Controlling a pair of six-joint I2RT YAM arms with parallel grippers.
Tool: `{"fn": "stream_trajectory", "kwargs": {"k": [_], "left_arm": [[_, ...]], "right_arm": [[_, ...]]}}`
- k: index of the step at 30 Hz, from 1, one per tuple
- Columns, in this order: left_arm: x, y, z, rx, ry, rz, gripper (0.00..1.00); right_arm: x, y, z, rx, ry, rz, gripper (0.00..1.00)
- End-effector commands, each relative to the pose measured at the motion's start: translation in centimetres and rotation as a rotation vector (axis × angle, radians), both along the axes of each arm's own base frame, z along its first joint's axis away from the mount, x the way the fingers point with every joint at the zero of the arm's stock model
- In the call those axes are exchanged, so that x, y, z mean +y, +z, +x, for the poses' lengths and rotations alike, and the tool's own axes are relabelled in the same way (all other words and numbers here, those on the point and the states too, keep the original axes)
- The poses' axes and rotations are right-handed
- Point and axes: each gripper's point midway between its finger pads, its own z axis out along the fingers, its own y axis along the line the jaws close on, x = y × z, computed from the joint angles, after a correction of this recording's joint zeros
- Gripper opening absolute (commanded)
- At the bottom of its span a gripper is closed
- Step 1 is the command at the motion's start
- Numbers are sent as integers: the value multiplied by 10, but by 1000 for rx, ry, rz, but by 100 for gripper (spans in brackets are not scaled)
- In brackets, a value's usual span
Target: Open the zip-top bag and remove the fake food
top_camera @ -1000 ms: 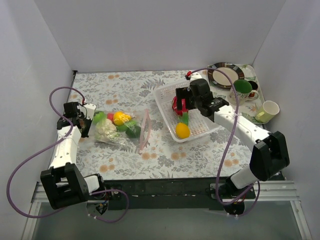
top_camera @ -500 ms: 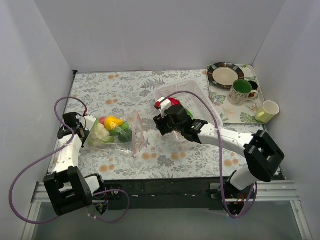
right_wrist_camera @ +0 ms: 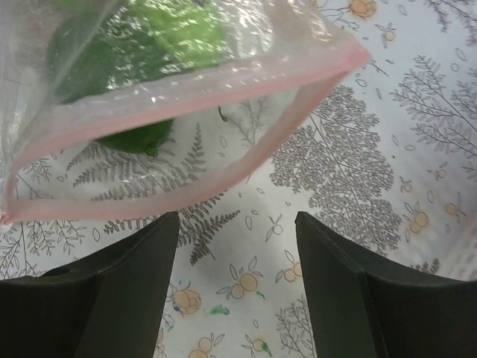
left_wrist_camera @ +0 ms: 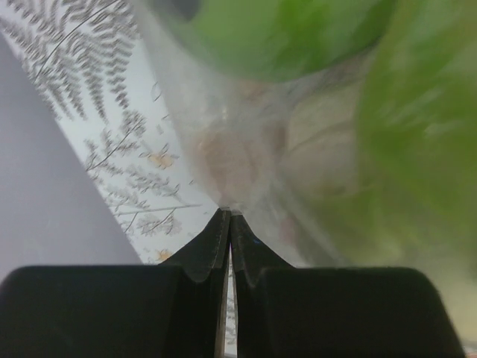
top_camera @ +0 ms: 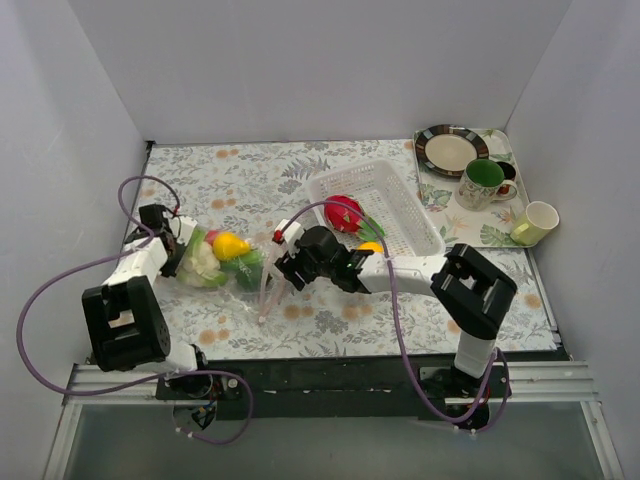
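My left gripper [left_wrist_camera: 227, 218] is clamped on a fold of the zip-top bag [left_wrist_camera: 246, 142]. The left wrist view shows my two black fingers pressed together with clear plastic pinched at their tips and blurred green shapes just behind the film. The top view cannot show that pinch. From there I only see the gripper at the bag's closed left end.

My right gripper [right_wrist_camera: 237, 224] is spread wide and holds nothing. In the right wrist view its fingers [right_wrist_camera: 127, 298] stand apart just short of the bag's mouth, with the floral surface [right_wrist_camera: 358, 149] showing between them. That view also shows the mouth gaping: the pink zip strip [right_wrist_camera: 186, 93] forms an open loop, and green pieces lie inside, near the opening. From above, the strip is only a thin pink line on edge, so I cannot judge the opening there.

The top view gives the layout that neither wrist camera does. The bag lies on the surface between my two grippers, its mouth turned toward the right one. Through it I see the fake food [top_camera: 230, 245]: a yellow piece, a whitish one and green ones. Right of the bag stands a white basket [top_camera: 400, 195] holding a red piece [top_camera: 343, 213] and a yellow-orange piece [top_camera: 370, 247].
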Motion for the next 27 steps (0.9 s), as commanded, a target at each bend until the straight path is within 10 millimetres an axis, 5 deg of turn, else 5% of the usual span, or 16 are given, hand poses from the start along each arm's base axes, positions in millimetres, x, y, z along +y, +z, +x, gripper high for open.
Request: {"fn": "stream_trajectory", "kwargs": {"k": [1,6,14,22,27], "left_arm": [[-27,1,22,-35,-23,-20,0],[-45,-9,24,-12,-53,-31,0],[-45,-26,16,22,-62,-24,0],[-52,-26,22,16,-75,-33,0],[-63,-26,20,22,-88,-46,0]], "right_arm": [[39,22,4,-73,55,70,74],[52,13,-2,-55,90,73,79],[64,1,-6,-82,131,84,99],[76,-32,-15,11,175,63,99],[82,-32,-19,37,184,94,94]]}}
